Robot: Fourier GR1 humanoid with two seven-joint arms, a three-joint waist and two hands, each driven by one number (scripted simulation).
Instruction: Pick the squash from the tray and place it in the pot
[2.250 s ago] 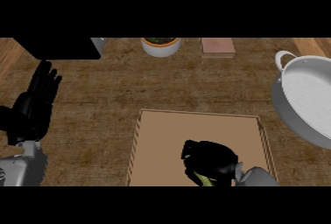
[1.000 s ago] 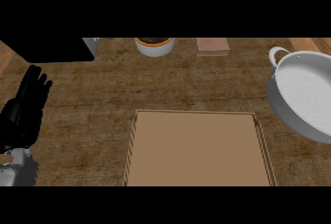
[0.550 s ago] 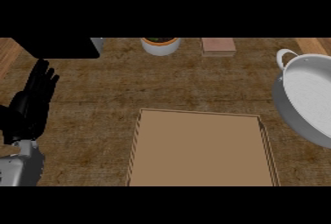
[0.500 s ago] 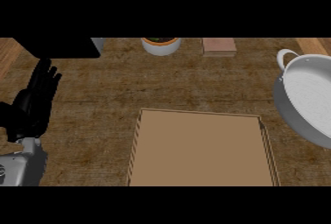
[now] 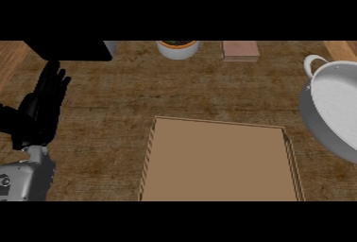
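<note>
Nearest, the tray (image 5: 219, 165) is lying flat on the brown surface (image 5: 209, 90), its long side running away from the robot, and its floor is showing bare. The squash is not appearing on it or anywhere else in view, so its colour and shape cannot be described. The right hand is also showing nowhere, so whether it is carrying the squash cannot be told.

At the left edge, the left hand (image 5: 38, 113) is resting open with fingers straight and pointing up. It is holding nothing, and is probably being kept out of the working side.

To the right of the tray, the pot (image 5: 310, 108) is sitting half out of view, and the visible part of its pale inside is showing no squash.

Farthest off, a white plant pot, a block (image 5: 241, 49) and a black box (image 5: 70, 49) are lining the back.
</note>
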